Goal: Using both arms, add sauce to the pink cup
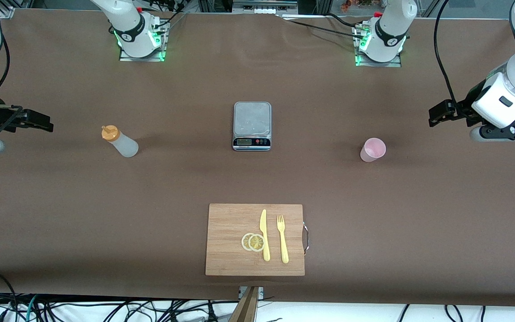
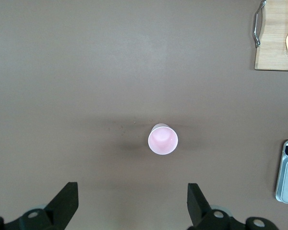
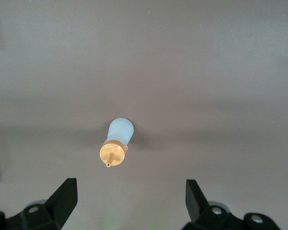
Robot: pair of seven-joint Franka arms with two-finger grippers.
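Observation:
The sauce bottle (image 1: 121,142), whitish with an orange nozzle cap, stands upright on the brown table toward the right arm's end. My right gripper (image 1: 38,121) hangs over the table at that end, apart from the bottle, open and empty. In the right wrist view the bottle (image 3: 117,141) lies ahead of the open right gripper (image 3: 132,199). The pink cup (image 1: 373,149) stands upright toward the left arm's end. My left gripper (image 1: 438,114) is over the table there, open, clear of the cup. The left wrist view shows the cup (image 2: 162,139) ahead of the open left gripper (image 2: 133,201).
A steel kitchen scale (image 1: 252,117) sits mid-table between bottle and cup. Nearer the front camera lies a wooden cutting board (image 1: 226,223) with a yellow knife (image 1: 264,232), a fork (image 1: 282,239) and two lemon slices (image 1: 253,242). Both arm bases stand along the table's robot edge.

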